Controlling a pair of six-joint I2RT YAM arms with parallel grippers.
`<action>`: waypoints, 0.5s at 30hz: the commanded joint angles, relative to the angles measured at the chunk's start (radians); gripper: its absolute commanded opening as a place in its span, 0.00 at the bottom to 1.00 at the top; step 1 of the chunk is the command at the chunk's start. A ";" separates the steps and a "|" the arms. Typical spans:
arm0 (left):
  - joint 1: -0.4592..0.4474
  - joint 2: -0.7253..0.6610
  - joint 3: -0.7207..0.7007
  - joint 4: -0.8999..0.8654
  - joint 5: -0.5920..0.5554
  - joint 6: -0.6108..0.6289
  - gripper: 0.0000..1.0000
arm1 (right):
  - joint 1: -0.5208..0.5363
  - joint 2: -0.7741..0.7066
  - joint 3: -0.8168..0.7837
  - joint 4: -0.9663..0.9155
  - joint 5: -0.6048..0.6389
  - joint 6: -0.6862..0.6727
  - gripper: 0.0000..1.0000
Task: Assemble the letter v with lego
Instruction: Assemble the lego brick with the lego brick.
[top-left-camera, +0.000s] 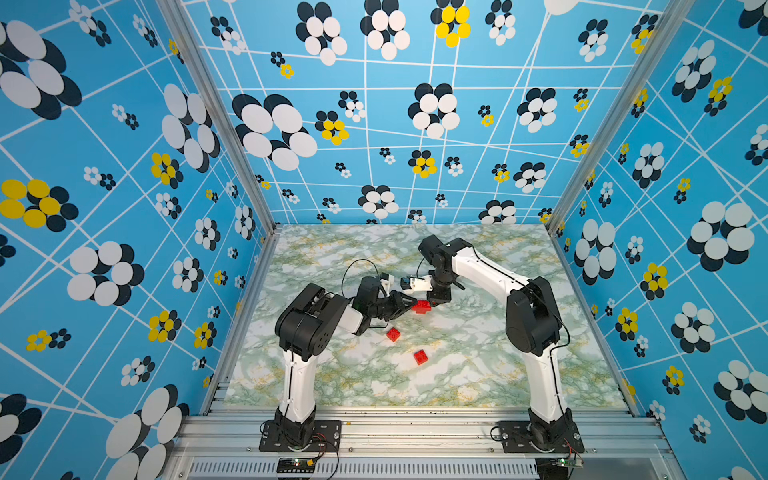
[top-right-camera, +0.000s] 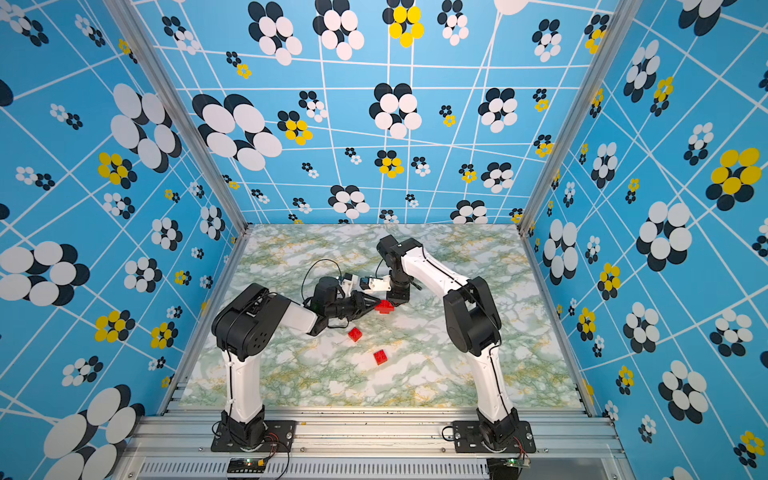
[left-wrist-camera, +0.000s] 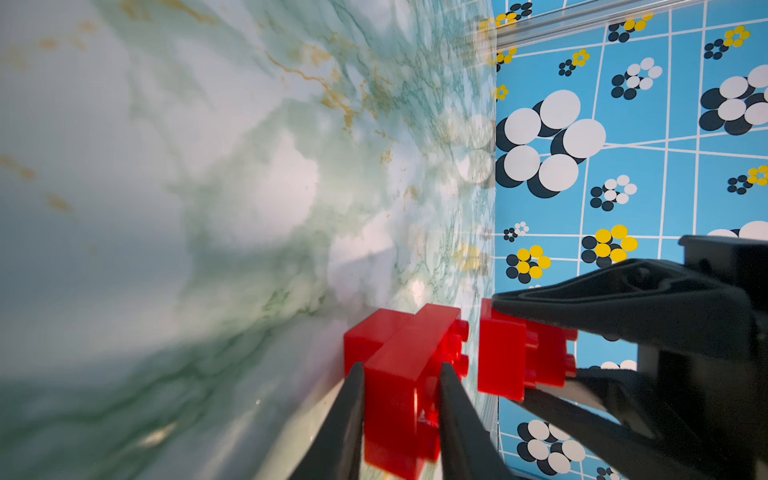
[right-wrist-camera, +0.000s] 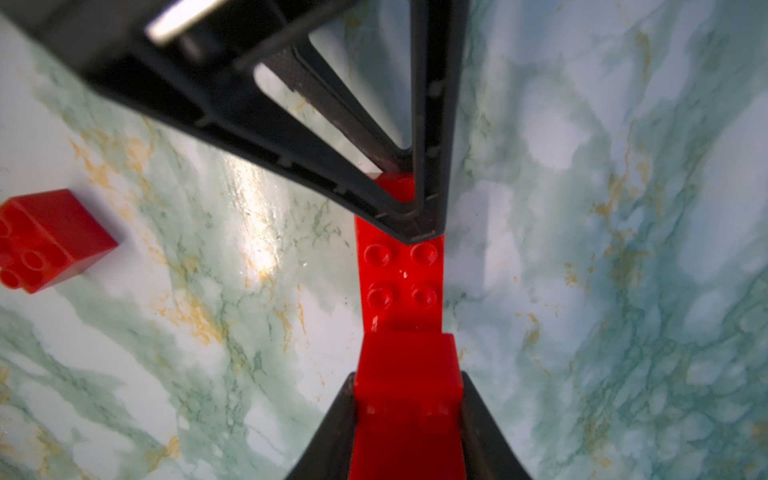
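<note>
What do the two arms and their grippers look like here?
Both the left arm and right arm have white link shells with bulky black joint housings, bolted to black base plates. Thin black cables run along the links. The left gripper and right gripper have black, tapering triangular fingers.

Both arms bend inward, elbows high; left gripper (left-wrist-camera: 403, 399) and right gripper (right-wrist-camera: 409, 395) tips close together, each clamped on lego (top-left-camera: 420, 307).
</note>
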 joint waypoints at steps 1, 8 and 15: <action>-0.006 0.011 0.004 -0.039 -0.007 0.019 0.08 | 0.013 0.032 0.015 -0.069 0.002 -0.018 0.00; -0.006 0.012 0.004 -0.040 -0.006 0.020 0.06 | 0.016 0.058 0.032 -0.097 0.049 -0.016 0.00; -0.006 0.017 0.003 -0.031 -0.007 0.017 0.04 | 0.032 0.088 0.066 -0.126 0.077 -0.012 0.00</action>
